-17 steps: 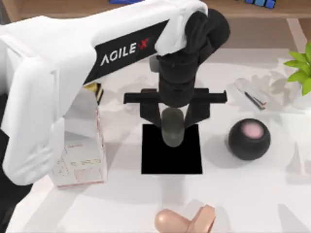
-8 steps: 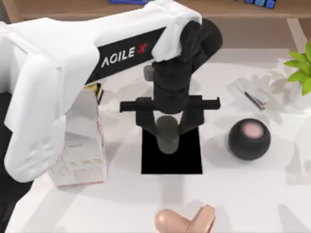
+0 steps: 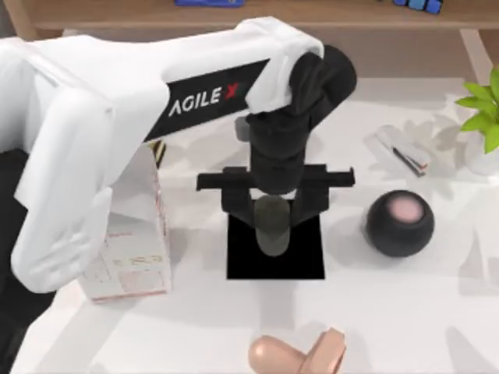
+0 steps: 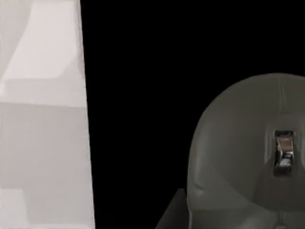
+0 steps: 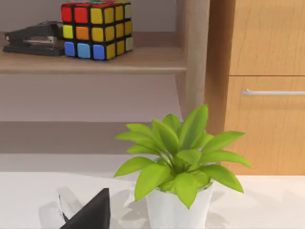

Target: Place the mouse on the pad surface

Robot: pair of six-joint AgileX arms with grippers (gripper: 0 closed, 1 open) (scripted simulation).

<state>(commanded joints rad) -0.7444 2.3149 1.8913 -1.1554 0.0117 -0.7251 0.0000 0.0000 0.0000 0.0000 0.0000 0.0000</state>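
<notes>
The mouse (image 3: 273, 226) is a pale-grey oval held above the far half of the black pad (image 3: 275, 261). My left gripper (image 3: 274, 212) reaches down from the long white arm and is shut on the mouse, one dark finger on each side. In the left wrist view the mouse (image 4: 243, 157) looms large over the pad (image 4: 143, 95), with white table (image 4: 43, 152) beside it. Whether the mouse touches the pad cannot be told. My right arm is parked off to the right; a dark part of the right gripper (image 5: 90, 215) faces a plant.
A black ball with a pink top (image 3: 400, 222) sits just right of the pad. A white carton (image 3: 129, 241) stands to its left, and a peach object (image 3: 296, 354) lies near the front edge. A potted plant (image 3: 483, 117) and a small flat item (image 3: 405, 152) sit back right.
The left gripper has carried the mouse toward the table's near side, farther over the pad, and seems lower. The other objects have not moved.
</notes>
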